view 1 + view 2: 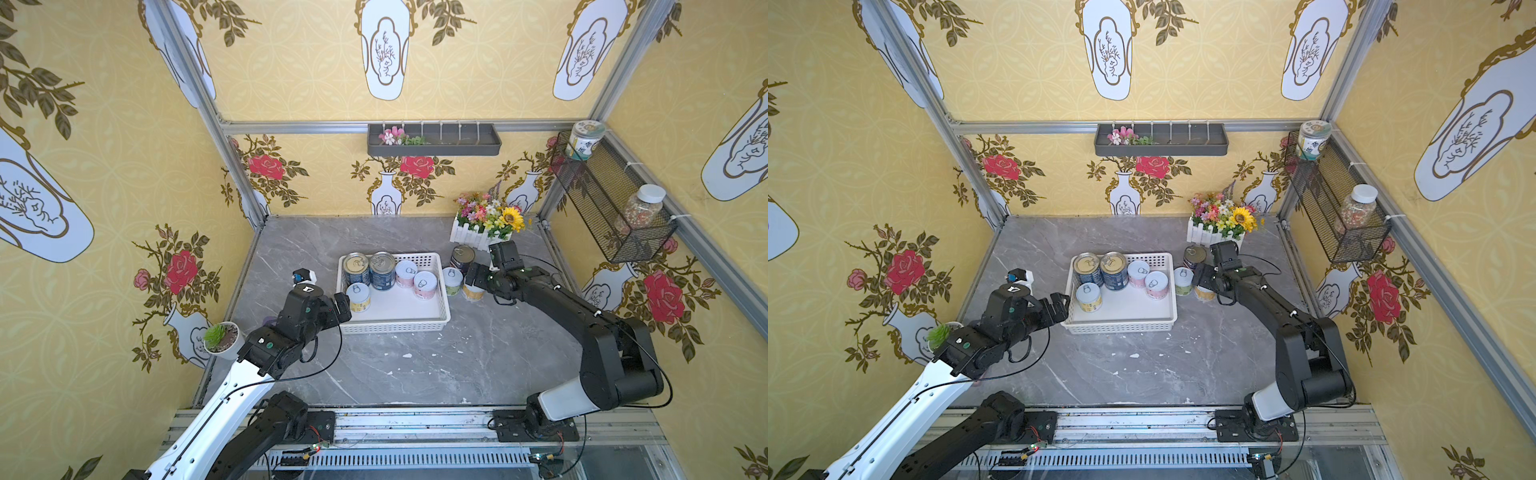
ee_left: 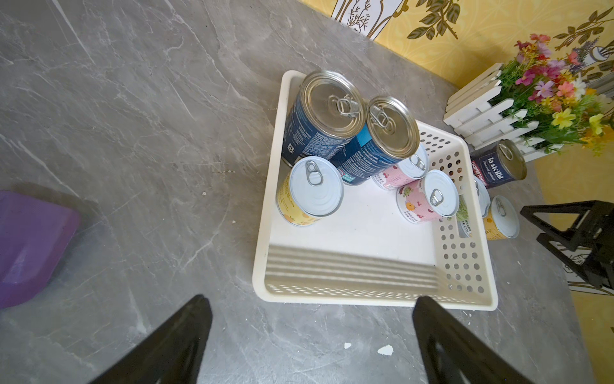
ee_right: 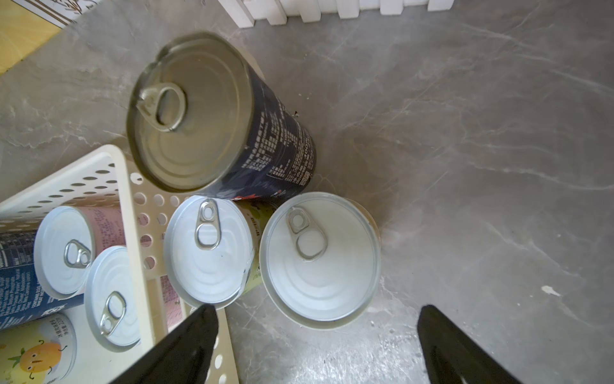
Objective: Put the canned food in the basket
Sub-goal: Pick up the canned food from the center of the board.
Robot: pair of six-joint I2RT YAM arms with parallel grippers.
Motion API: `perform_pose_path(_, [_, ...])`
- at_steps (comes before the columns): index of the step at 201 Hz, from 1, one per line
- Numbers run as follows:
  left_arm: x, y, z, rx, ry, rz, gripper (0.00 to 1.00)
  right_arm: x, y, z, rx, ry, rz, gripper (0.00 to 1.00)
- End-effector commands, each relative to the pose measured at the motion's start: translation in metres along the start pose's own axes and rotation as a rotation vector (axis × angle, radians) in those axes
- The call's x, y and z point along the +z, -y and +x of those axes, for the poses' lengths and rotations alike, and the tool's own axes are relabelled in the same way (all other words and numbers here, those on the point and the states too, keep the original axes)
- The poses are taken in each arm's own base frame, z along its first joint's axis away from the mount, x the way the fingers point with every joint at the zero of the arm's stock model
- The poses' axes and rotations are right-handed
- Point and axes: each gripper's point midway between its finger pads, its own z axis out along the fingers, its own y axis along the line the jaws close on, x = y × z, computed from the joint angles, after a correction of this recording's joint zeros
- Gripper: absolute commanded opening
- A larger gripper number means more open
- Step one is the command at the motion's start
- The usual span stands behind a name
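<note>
Right of the basket [image 1: 395,328], over the counter [image 1: 415,374], the right jaws hang wide open and hold nothing; the right wrist view shows their black fingertips [image 3: 199,329] on either side of the loose yellow can [image 3: 320,259], one tip crossing the lid edge of the green can [image 3: 209,252] and the basket's rim, though whether it touches either I cannot tell; the left jaws, at the basket's near left corner, also stand wide open and empty, with the basket's front wall between their tips in the left wrist view; both top views half hide the loose yellow can under the right arm [image 1: 540,291], while the right wrist view shows its whole white lid; the left wrist view shows the white script on the dark can [image 2: 498,166] and a purple thing [image 2: 30,246] lying on the counter well left of the basket; five cans are inside the basket, two blue cans [image 1: 356,270] at the far left, two pink cans [image 1: 424,284] beside them and the stowed yellow can [image 1: 358,297] nearer the front; three remain outside on the counter, just right of the basket, the dark can in front of the flower box [image 1: 469,237], the green and loose yellow ones nearer; every can stands upright, long axis vertical, pull tab up; the basket's longer sides run left to right.
</note>
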Motion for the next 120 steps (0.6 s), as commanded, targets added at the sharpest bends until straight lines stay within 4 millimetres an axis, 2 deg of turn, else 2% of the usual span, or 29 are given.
perform_pose_path(1, [-0.001, 0.001, -0.002, -0.001, 0.006, 0.004, 1.00, 0.005, 0.000, 0.001, 0.000, -0.022, 0.007, 0.97])
perform_pose_path(90, [-0.001, 0.004, 0.001, 0.009, 0.000, 0.004, 1.00, 0.031, 0.007, 0.003, -0.010, -0.080, 0.065, 0.97])
perform_pose_path(120, [-0.001, 0.004, 0.002, 0.010, -0.001, 0.006, 1.00, 0.032, 0.008, 0.004, -0.005, -0.090, 0.064, 0.97])
